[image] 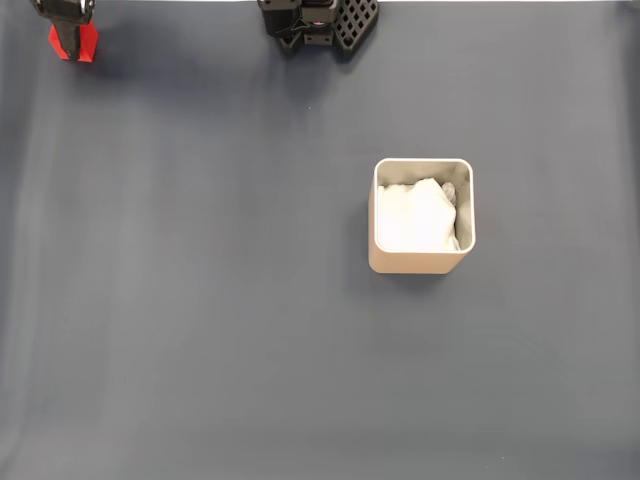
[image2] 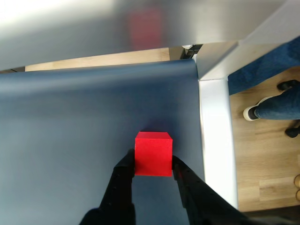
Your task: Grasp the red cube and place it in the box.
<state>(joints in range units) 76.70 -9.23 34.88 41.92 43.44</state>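
Even, soft light; wrist view's top edge blurred.

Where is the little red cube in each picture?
Fixed view: the red cube sits in the top left corner, partly under the black gripper.
Wrist view: the red cube is low in the middle, between the gripper's two black fingers, which touch its sides.
Shared landmark: the dark blue-grey mat lies under the cube in both views.

The gripper clamps the red cube between its black fingers over a dark blue mat (a person's shoes stand on the wooden floor at right).
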